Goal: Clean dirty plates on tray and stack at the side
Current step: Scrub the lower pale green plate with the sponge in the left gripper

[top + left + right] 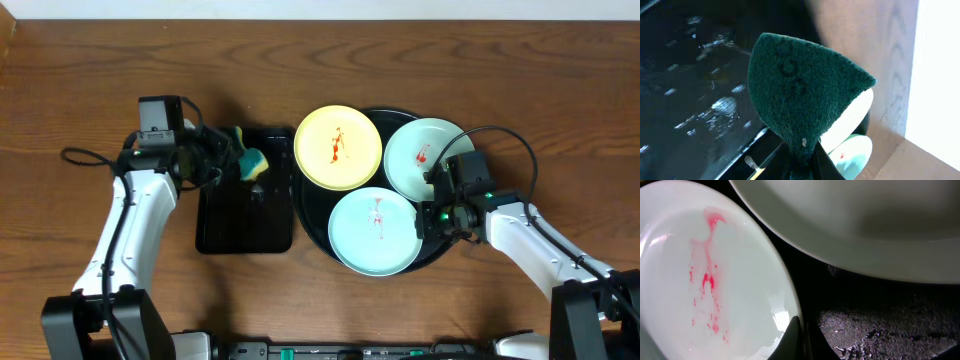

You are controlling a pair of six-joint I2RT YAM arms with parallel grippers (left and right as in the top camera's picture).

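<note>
Since plates (337,147) cover it, the tray (312,215) barely shows.

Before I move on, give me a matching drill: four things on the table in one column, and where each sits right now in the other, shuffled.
Things
1. pale yellow plate
2. sponge
3. round black tray
4. rectangular black tray

Places
A. directly right of the rectangular tray
B. gripped by the left gripper
C. beneath the held sponge, surface wet
D. on the round tray's far-left edge, red smear at centre

Pairs: 1-D, 2-B, 3-A, 4-C
</note>
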